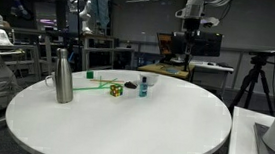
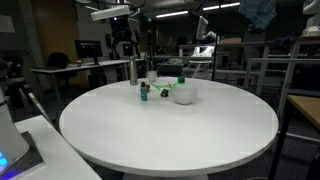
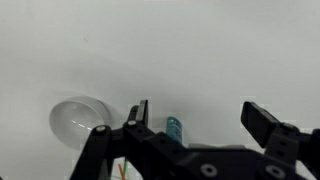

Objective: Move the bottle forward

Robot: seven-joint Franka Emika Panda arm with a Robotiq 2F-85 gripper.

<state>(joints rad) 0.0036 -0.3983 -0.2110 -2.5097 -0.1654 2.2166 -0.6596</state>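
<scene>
Teal-blue bottle (image 1: 143,86) with a dark top stands upright on the round white desk (image 1: 123,126), toward the far side in an exterior view. Its long axis is vertical. It is also visible in an exterior view (image 2: 144,92), small and hard to read there. Multicoloured cube (image 1: 116,88) sits near it and apart from it. The tall steel flask (image 1: 64,83) stands further along the same side, well apart.

In the wrist view the bottle (image 3: 173,126) is seen from the top, cap up, with the white bowl (image 3: 78,120) off to one side. The fingers (image 3: 262,120) are spread wide and hold nothing. The bottle falls inside the gap between them but off-centre, close to the finger at the picture's left (image 3: 138,112). It looks small in this view, so the fingers seem well above it. The arm (image 1: 196,7) hangs high over the far part of the desk.

Judgement: the grasp has not started. The coming move likely needs a small sideways shift to centre the bottle in the gap, then a straight descent around the upright body. The closing line already appears to run across the bottle. Main risk is the near finger clipping the cap on the way down and tipping it.
</scene>
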